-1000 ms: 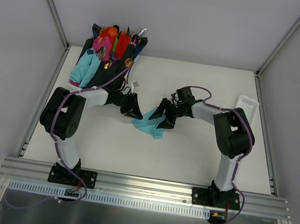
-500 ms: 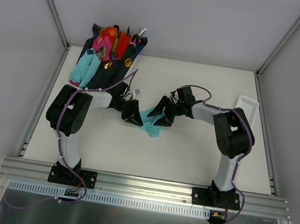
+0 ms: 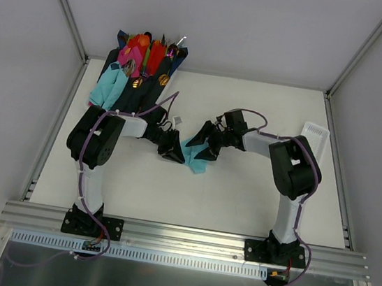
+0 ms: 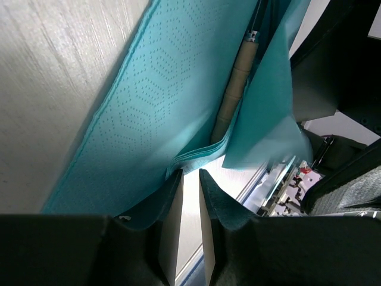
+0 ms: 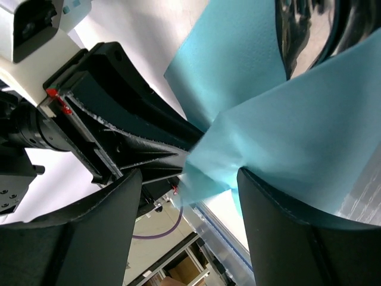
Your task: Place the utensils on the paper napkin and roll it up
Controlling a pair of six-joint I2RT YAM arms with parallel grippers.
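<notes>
Left gripper (image 3: 175, 152): low on the table's middle, pointing at the napkin from the left; jaws narrow, with a slit of pale table showing between the dark fingers (image 4: 169, 229); no paper seen in the slit.
Right gripper (image 3: 204, 142): facing the left one across the napkin; jaws wide apart, with the sheet's corner lying in the space between the fingers (image 5: 107, 232).
Task item 1: thin teal-blue paper napkin (image 3: 194, 159), dotted emboss, lying on the table between the two grippers, folded over itself with loose flaps raised; its folded edge sits right at the left fingertips, but I cannot tell whether they touch.
Task item 2: slim utensil handle (image 4: 235, 89), tan-looking here with a small metal end, lying inside the napkin's fold and partly covered by the upper flap; its type cannot be told.
Surface: off-white table (image 3: 240, 199), metal-framed.
Other stock: heap of pink, red, navy and teal napkin bundles (image 3: 139, 62) with gold cutlery, far-left corner.
Container: white ribbed tray (image 3: 317, 135), right edge, well apart from the napkin.
</notes>
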